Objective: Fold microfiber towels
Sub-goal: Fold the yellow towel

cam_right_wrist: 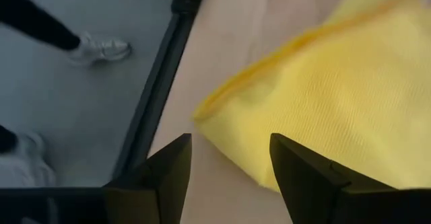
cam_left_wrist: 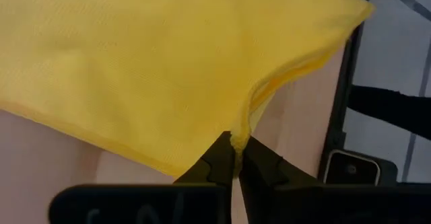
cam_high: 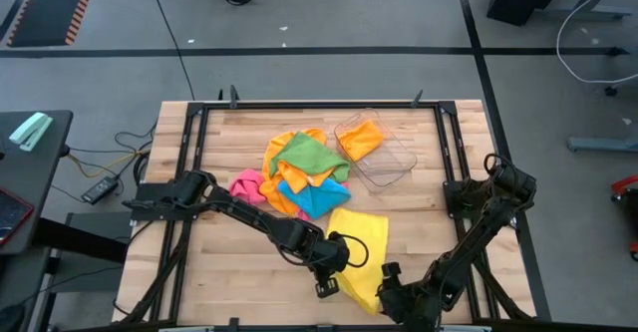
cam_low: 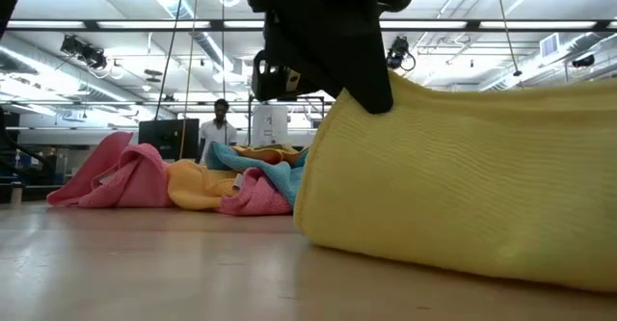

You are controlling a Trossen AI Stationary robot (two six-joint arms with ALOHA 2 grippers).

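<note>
Yellow towel pinched at the bench's near edge

The left claw [cam_left_wrist: 236, 158] is closed on a fold of the yellow towel [cam_high: 361, 244], which lies near the front edge of the bench [cam_high: 219, 272]. The right claw [cam_right_wrist: 230, 158] hangs open over the towel's corner beside the frame rail. The other towels [cam_high: 299, 177] are heaped mid-bench, leaving bare wood around.
</note>
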